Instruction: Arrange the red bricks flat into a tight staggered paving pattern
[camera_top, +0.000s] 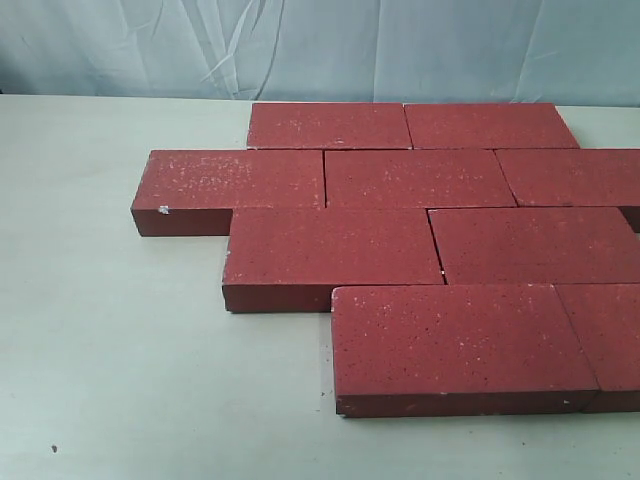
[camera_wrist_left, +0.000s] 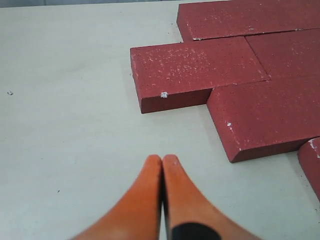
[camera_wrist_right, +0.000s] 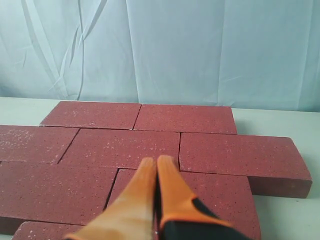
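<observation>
Lying flat, red bricks (camera_top: 415, 178) in staggered rows, long axes left-to-right.

I worked in a staged test setup: a bare pale bench (camera_top: 120, 350) against a wrinkled blue-grey backdrop sheet (camera_wrist_right: 200, 50).

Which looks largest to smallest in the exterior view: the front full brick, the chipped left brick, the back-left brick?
1. front full brick
2. chipped left brick
3. back-left brick
Nearness to the camera likely causes this; true sizes seem alike.
</observation>
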